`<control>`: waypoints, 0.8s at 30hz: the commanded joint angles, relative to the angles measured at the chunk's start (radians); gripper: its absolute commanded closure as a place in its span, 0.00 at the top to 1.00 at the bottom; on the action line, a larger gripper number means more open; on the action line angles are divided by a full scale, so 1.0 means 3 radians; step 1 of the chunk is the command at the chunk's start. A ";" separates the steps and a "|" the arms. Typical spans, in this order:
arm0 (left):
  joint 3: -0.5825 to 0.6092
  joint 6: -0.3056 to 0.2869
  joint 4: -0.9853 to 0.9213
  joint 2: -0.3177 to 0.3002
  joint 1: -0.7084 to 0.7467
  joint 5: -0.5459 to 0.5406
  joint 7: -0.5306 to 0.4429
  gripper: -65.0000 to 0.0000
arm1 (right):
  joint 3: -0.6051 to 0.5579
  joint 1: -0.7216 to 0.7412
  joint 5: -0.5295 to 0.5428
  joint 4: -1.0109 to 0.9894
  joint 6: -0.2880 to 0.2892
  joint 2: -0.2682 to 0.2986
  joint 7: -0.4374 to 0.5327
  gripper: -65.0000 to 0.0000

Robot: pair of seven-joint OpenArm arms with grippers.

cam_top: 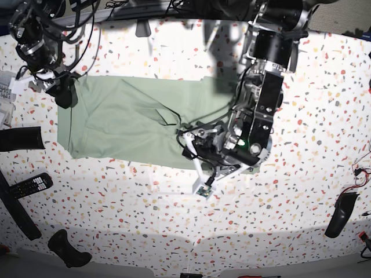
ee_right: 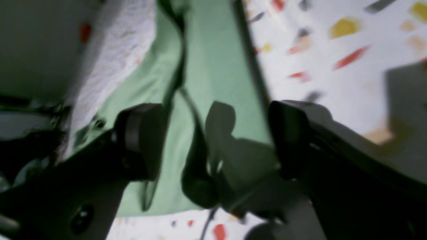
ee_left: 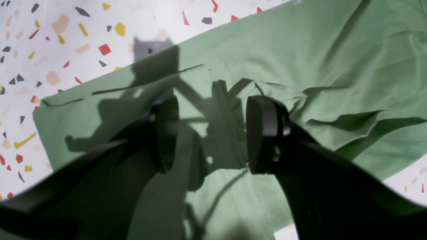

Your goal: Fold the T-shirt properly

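Note:
The pale green T-shirt lies spread flat on the speckled table, with creases near its middle. My left gripper hovers over its right part. In the left wrist view the left gripper is open, with wrinkled T-shirt cloth below and nothing pinched between its black fingers. My right gripper is at the shirt's upper left corner. Seen from the right wrist, the right gripper stands wide open over a straight T-shirt edge.
The speckled table surrounds the shirt. A remote control and a black cylinder lie at the left edge. A black object sits front left and another at the right. Cables hang at the back.

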 commanded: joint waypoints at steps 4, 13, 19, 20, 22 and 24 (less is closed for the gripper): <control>0.0003 -0.0010 0.0072 0.0019 -0.0072 -0.0011 -0.0053 0.46 | -0.0219 -0.0009 0.0140 0.0006 -0.0009 -0.0013 -0.0298 0.72; 0.0003 -0.0009 0.0072 -0.0146 -0.0027 0.0245 0.0023 0.46 | -0.0484 0.0019 0.0383 0.0006 -0.0009 -0.0020 -0.0329 0.72; 0.0004 -0.0010 0.0072 -0.0498 0.0317 0.0126 0.0117 0.46 | -0.0484 0.0153 0.0370 0.0006 -0.0009 -0.0020 -0.0398 0.69; 0.0004 -0.0010 0.0072 -0.0549 0.0384 0.0134 0.0092 0.46 | -0.0484 0.0174 0.0370 0.0006 -0.0009 -0.0020 -0.0408 0.65; 0.0004 -0.0010 0.0072 -0.0636 0.0500 0.0149 -0.0064 0.46 | -0.0484 0.0214 0.0359 0.0006 -0.0009 -0.0020 -0.0406 0.53; 0.0004 -0.0010 0.0072 -0.0694 0.0587 0.0158 -0.0263 0.46 | -0.0484 0.0249 0.0359 0.0006 -0.0009 -0.0020 -0.0406 0.36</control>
